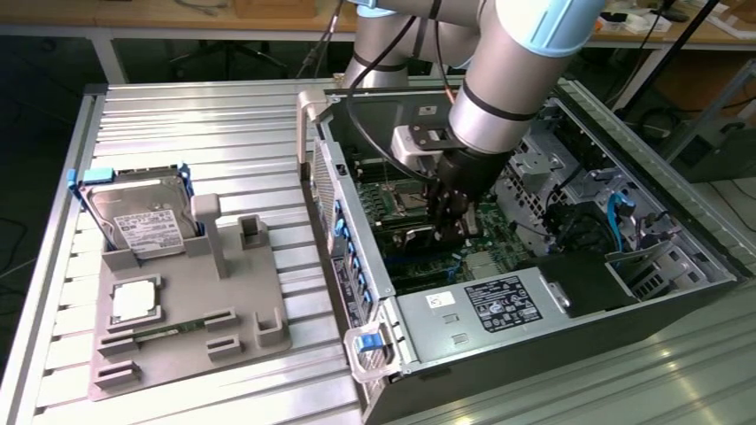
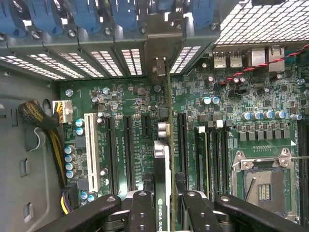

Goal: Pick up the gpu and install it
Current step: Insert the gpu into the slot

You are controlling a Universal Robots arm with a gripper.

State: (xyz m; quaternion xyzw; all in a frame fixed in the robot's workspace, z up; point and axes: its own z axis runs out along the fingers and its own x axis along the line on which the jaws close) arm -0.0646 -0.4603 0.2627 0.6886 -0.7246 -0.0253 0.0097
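Wrist view looks along the gpu (image 2: 163, 159), which stands on edge between the fingers (image 2: 142, 212) of the gripper (image 2: 166, 205). The jaws are narrowed onto the card's two faces, so its connector edge faces the motherboard (image 2: 120, 101) and its bracket end lines up with the rear slot openings; whether it is seated in a slot I cannot tell. From the exterior view, the gripper reaches deep into the open computer case (image 1: 497, 354), which lies at three o'clock from the grey parts tray (image 1: 177, 354), whose hard drive (image 1: 142, 217) stands at eleven o'clock.
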